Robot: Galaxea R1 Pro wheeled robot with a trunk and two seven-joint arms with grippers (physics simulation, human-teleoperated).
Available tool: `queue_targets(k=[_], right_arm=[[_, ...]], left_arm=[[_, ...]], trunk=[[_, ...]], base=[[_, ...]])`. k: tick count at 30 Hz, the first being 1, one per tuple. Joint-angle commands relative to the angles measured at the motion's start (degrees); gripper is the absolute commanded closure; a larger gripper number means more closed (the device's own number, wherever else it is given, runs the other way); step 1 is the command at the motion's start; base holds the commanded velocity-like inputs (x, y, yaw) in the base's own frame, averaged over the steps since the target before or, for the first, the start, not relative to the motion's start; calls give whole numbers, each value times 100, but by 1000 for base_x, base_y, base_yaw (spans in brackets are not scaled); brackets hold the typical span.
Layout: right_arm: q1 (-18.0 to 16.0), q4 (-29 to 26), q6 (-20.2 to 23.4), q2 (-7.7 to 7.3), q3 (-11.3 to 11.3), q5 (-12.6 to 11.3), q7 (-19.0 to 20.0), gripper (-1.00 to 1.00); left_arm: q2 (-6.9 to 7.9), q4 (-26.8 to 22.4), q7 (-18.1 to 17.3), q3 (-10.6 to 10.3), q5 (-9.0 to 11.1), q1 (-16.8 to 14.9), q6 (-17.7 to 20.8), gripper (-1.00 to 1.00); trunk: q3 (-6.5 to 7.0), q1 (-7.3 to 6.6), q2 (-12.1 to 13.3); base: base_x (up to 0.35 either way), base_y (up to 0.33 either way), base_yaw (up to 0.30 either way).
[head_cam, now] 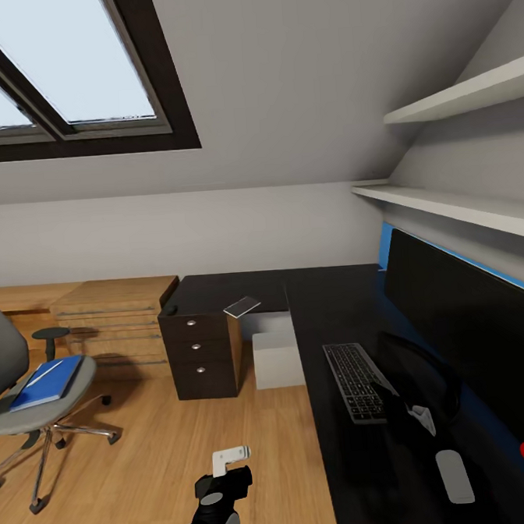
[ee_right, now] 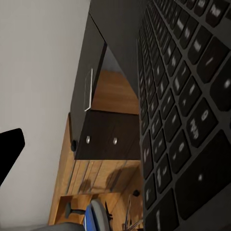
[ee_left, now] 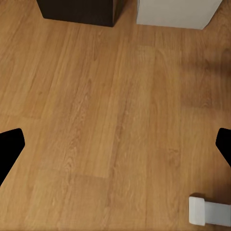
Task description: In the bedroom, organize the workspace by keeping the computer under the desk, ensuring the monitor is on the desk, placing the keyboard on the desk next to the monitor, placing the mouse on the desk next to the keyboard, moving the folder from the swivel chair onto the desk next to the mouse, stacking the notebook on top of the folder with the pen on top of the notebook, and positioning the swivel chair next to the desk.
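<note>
Crowding the keyboard (head_cam: 356, 380): monitor (head_cam: 469, 318) stand, possibly the right hand (head_cam: 417, 417).

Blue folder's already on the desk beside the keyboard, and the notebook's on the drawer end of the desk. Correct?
Not quite. The blue folder is on the swivel chair seat, not on the desk; the head view shows it. The keyboard is on the desk, and the notebook does lie at the drawer end.

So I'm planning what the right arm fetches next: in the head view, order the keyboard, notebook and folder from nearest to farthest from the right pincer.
1. keyboard, on the desk right beside the right pincer.
2. notebook, at the desk's far wing above the drawers.
3. folder, across the floor on the swivel chair seat.
</note>
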Motion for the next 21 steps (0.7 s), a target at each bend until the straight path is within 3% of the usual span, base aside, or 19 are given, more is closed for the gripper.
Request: queue_targets(k=[1, 7, 21], right_arm=[[-9, -5, 51, 8, -29, -20, 10, -100], [-7, -7, 51, 7, -29, -19, 10, -100], [-10, -8, 51, 12, -29, -15, 10, -100]], left_arm=[[4, -9, 44, -19, 31, -6, 20, -100], [4, -9, 44, -23, 31, -6, 20, -100], [4, -9, 44, -20, 31, -6, 20, -100]], trunk=[[-9, 1, -7], [-9, 1, -7], [-9, 1, -7]], base=[[0, 0, 0], [-131, -22, 0], [-322, -73, 0]])
